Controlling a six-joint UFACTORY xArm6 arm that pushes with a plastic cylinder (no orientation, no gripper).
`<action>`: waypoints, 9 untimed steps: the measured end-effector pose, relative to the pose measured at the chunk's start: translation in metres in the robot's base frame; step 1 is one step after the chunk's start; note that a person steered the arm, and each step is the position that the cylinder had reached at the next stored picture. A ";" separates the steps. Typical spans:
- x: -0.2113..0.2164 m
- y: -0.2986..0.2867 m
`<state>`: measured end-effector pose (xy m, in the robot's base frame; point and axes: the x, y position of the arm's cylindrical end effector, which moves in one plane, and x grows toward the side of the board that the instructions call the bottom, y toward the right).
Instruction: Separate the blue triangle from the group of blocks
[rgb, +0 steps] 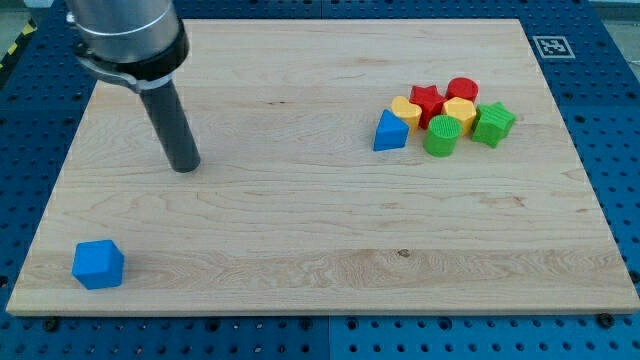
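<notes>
Your inventory, operator:

- Pale wooden board on a blue pegboard table.
- Dark rod, my tip, at the view's upper left, well apart from every block. There is no pincer; the rod holds nothing.
- Blue triangle block, touching the left edge of the cluster at the view's upper right.
- Cluster: yellow block, red star, red cylinder, yellow hexagonal block, green cylinder, green star.
- Blue cube, alone at the lower left.
- Fiducial tag, board's top right corner.
</notes>
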<state>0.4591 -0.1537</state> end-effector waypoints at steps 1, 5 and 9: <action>0.001 0.032; 0.001 0.141; 0.002 0.263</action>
<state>0.4616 0.1093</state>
